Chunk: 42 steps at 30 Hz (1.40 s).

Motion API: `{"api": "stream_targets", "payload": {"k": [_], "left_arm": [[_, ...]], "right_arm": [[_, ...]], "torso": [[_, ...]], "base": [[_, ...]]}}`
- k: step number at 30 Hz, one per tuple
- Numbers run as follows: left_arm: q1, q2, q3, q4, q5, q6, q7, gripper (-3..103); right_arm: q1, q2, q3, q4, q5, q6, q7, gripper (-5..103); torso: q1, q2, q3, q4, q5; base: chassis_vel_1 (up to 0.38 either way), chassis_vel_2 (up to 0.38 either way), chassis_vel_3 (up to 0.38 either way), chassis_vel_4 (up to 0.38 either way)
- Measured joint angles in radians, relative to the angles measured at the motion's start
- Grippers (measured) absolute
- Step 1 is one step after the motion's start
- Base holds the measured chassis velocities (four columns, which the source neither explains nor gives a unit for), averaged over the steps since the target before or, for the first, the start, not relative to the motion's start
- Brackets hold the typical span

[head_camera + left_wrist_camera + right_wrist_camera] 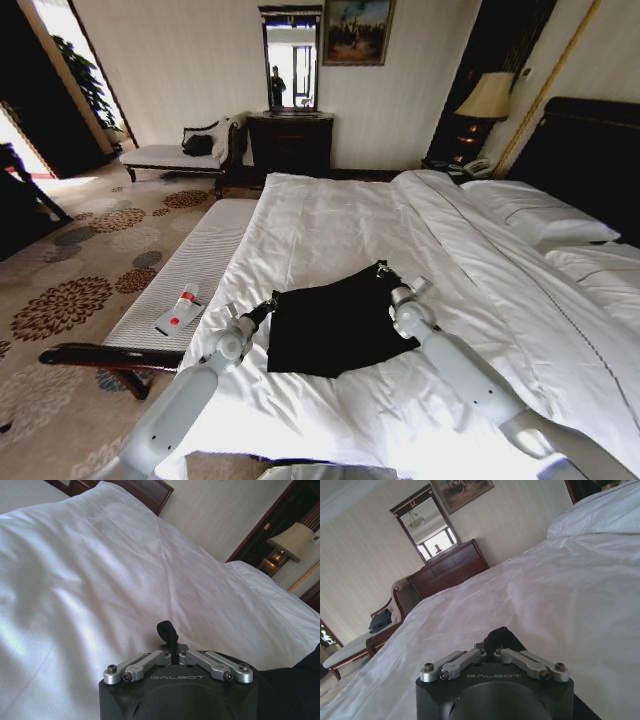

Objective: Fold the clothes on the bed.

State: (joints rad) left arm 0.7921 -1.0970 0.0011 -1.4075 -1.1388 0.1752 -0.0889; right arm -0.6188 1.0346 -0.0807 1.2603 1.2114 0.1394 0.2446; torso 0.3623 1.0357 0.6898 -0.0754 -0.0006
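Black T-shirt (335, 325) lies apparently folded on the bed (330, 225), both hands pinching its corners.

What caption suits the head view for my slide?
Both grippers, left and right, pinch the black T-shirt on the bed.

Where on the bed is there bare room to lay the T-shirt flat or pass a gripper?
Bare sheet lies between the T-shirt and the bed's far end, and between the shirt and the pillows. It is crowded at the shirt's far corners, where the left gripper and right gripper are shut on fabric.
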Motion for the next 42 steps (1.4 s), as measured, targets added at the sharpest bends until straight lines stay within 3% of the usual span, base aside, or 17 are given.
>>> {"api": "stream_targets", "payload": {"k": [4, 16, 21, 25, 31, 42], "left_arm": [[-0.05, -0.004, -0.009, 0.047, -0.033, -0.023, 0.025, 2], [-0.019, 0.036, -0.124, -0.008, -0.135, -0.045, 0.045, 2], [0.053, 0.038, -0.145, -0.072, -0.145, -0.048, 0.052, 2], [0.168, 0.059, -0.184, -0.19, -0.168, -0.058, 0.065, 2], [0.346, 0.083, -0.27, -0.343, -0.199, -0.092, 0.095, 2], [0.56, 0.034, -0.337, -0.492, -0.178, -0.104, 0.099, 2]], "right_arm": [[0.035, 0.058, 0.014, -0.11, -0.022, 0.022, -0.042, 0], [0.036, 0.075, 0.079, -0.117, -0.011, 0.061, -0.055, 0], [0.007, 0.062, 0.094, -0.065, 0.002, 0.069, -0.038, 0], [-0.079, -0.03, 0.106, 0.099, 0.029, 0.069, 0.002, 0], [-0.226, -0.113, 0.146, 0.227, 0.035, 0.072, 0.021, 0], [-0.403, -0.131, 0.219, 0.362, -0.01, 0.079, 0.068, 0]], "torso": [[0.0, 0.0, 0.0, -0.0004, -0.0002], [-0.001, 0.0, 0.0, 0.0, 0.0], [-0.001, 0.0, 0.0, 0.0002, 0.0003], [-0.001, 0.001, -0.001, -0.0005, -0.0002], [-0.001, 0.001, -0.001, 0.0, -0.0002], [-0.001, 0.001, -0.001, 0.0001, 0.0001]], "base": [[0.0, 0.0, 0.0, 0.0], [0.0, 0.0, 0.0, 0.0], [0.0, 0.0, 0.0, 0.0], [0.0, 0.0, 0.0, 0.0], [0.0, 0.0, 0.0, 0.0], [0.0, 0.0, 0.0, 0.0]]}}
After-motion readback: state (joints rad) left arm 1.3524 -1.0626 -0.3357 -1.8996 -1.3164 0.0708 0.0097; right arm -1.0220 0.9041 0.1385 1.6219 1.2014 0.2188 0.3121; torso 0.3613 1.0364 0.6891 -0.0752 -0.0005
